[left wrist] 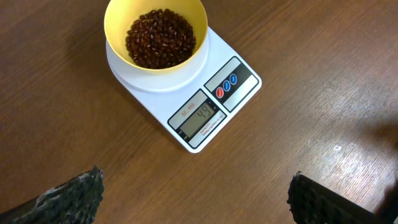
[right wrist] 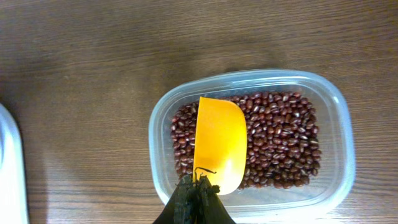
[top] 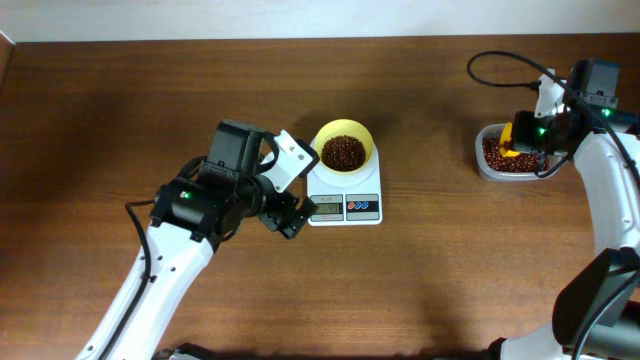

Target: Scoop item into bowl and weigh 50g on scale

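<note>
The left wrist cam shows the digits on the scale [left wrist: 163, 102]. There's one yellow bowl [left wrist: 118, 25] sitting on it with the beans [left wrist: 160, 37] heaped inside. The left claw [top: 297, 190] gapes wide just beside the scale, holding nothing. The right wrist cam gives the rest: one clear tub [right wrist: 339, 124] of more beans, with the right claw [right wrist: 198, 186] pinched onto one orange scoop [right wrist: 219, 143] over it.

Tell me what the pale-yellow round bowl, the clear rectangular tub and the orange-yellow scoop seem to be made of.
The pale-yellow round bowl is likely plastic: smooth, opaque, evenly coloured, with a thin rim. The clear rounded-rectangular tub looks like thin transparent plastic, since the wood-grain table shows through its wall. The orange-yellow scoop is probably plastic too: uniform colour, soft sheen.
</note>
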You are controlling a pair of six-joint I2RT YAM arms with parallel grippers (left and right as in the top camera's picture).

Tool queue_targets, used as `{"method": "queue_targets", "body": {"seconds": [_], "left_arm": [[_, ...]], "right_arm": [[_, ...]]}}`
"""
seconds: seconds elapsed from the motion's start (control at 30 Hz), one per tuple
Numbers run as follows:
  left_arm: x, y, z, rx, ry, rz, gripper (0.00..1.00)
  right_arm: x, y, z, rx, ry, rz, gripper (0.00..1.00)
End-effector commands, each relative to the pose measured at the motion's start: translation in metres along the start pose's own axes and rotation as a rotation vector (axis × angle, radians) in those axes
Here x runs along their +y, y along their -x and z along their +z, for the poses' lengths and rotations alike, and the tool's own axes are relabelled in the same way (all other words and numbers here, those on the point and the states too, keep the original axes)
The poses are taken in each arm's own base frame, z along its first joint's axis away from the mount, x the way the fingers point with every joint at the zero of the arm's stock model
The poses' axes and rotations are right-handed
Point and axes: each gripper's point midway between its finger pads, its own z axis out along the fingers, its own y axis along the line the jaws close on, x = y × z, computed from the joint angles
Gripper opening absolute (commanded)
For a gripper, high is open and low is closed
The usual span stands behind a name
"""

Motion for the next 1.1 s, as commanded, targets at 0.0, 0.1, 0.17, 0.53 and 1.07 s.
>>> {"method": "queue_targets", "body": {"seconds": [0.0,0.1,0.17,0.53,1.07], "left_arm": [[0.0,0.001,-0.004,-0.012,0.009,0.018,0.99],[0.0,0.001,-0.004,-0.012,0.009,0.018,0.99],[0.0,0.001,-0.004,-0.012,0.009,0.018,0.99],[0.0,0.001,-0.004,-0.012,0.009,0.018,0.99],[0.0,0.001,-0.004,-0.012,0.009,0.018,0.99]], "right_arm": [[0.02,0.007,-0.011,-0.028,0.092,0.005,0.04],[0.023,0.005,-0.012,-0.019,0.131,0.069,0.04],[0.025,0.005,-0.014,-0.02,0.172,0.082,0.04],[0.034,0.009,-0.021,-0.039,0.279,0.093,0.04],[0.192,0.042,-0.035,-0.221,0.567,-0.237,0.04]]}}
